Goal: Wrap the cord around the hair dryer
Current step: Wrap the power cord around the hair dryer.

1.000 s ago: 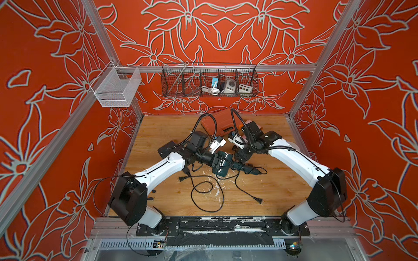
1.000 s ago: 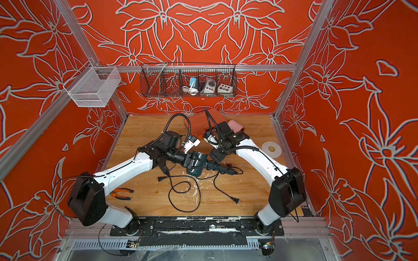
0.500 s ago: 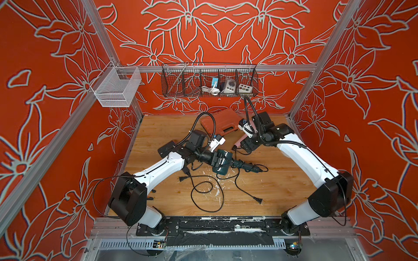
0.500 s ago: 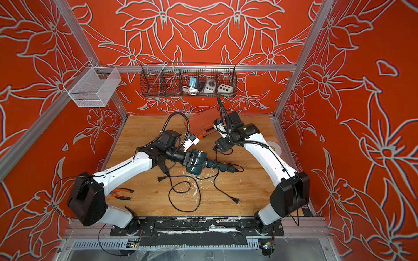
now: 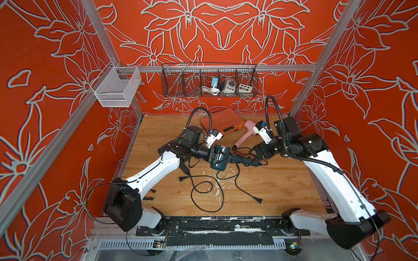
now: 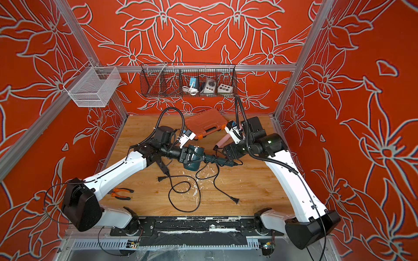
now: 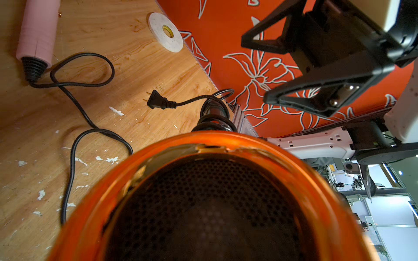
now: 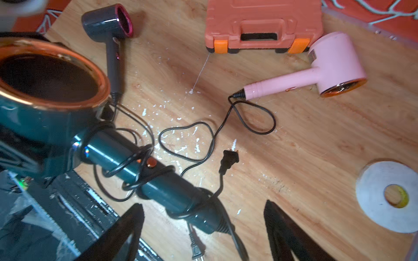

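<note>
From my console I see the left gripper clamped on the round head of the hair dryer, holding it over the middle of the worktop with the handle pointing toward the right edge; the dryer is glossy dark-teal plastic, its mouth ringed in shiny copper around a fine perforated black grille, with a small orange button on the tube-shaped handle; the thin black cord lies around that handle in several loose, uneven loops, some sagging away from it; a short tail leaves the ribbed black end of the handle and finishes in a flat two-pronged plug just beside it; the right gripper hangs near the handle's end, its black wedge-shaped fingers spread wide and holding nothing.

The worktop is pale grained wood flecked with white scuffs; toward its back edge lie a matte pink dryer and a ribbed orange plastic case; a flat white tape roll sits by the right edge.
</note>
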You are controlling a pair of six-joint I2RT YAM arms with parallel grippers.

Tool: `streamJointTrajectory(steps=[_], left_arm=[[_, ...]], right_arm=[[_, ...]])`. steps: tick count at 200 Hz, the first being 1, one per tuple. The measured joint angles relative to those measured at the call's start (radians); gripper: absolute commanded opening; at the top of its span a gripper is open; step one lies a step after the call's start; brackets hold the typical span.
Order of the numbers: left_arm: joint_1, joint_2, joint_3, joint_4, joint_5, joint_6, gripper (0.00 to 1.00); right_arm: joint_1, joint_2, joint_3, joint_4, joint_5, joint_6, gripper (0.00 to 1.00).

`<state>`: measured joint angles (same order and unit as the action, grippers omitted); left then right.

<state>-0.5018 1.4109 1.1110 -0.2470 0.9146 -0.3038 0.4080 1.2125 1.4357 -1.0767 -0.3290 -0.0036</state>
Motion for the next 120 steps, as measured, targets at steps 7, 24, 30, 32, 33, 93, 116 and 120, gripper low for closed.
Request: streamJointTrajectory(steps=[7,24,30,32,33,93,116,120], left_arm=[[0.0,0.0,0.0,-0.002,0.0,0.0,0.0],[0.0,0.0,0.0,-0.006,-0.002,0.0,0.0],[0.0,-0.001,0.0,-0.006,-0.002,0.0,0.0],[0.0,-0.002,0.0,-0.006,-0.002,0.0,0.0],[0.0,-0.002,0.0,-0.006,-0.002,0.0,0.0],[0.001,-0.021,0.0,-0.01,-0.005,0.0,0.0],[0.001,-0.023,0.0,-0.011,-0.004,0.0,0.0],[0.001,-0.024,0.0,-0.011,-0.004,0.0,0.0]], right_arm=[[0.0,-0.007,-0.011,-0.005,-0.016,0.01,0.86],[0.0,-0.015,-0.046,-0.015,-0.053,0.03,0.86],[0.0,-0.016,-0.062,-0.016,-0.066,0.038,0.86],[0.0,-0.017,-0.066,-0.016,-0.07,0.039,0.86],[0.0,-0.017,-0.071,-0.016,-0.072,0.04,0.86],[0.0,-0.016,-0.164,0.014,-0.158,0.075,0.87],[0.0,-0.005,-0.167,0.049,-0.193,0.077,0.87],[0.0,-0.002,-0.167,0.053,-0.197,0.076,0.87]])
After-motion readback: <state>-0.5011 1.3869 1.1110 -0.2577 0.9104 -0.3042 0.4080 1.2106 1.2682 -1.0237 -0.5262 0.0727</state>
